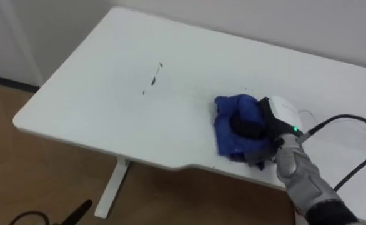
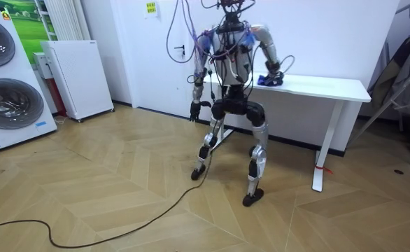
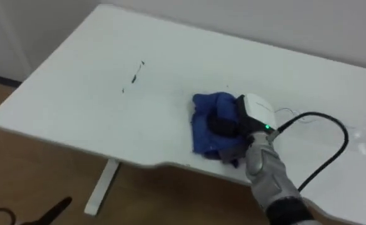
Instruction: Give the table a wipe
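Several dark marks are showing on the desk, so most of the wiping is looking undone. The right hand is gripping the blue cloth, which is lying well right of the marks and nearer the robot. Bunched, the cloth is lying slightly longer toward the robot, pointing nowhere clearly. The left hand is hanging low; I cannot tell its state.

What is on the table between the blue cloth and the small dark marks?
Nothing. In the left eye view, the white table is bare between the blue cloth and the dark marks.
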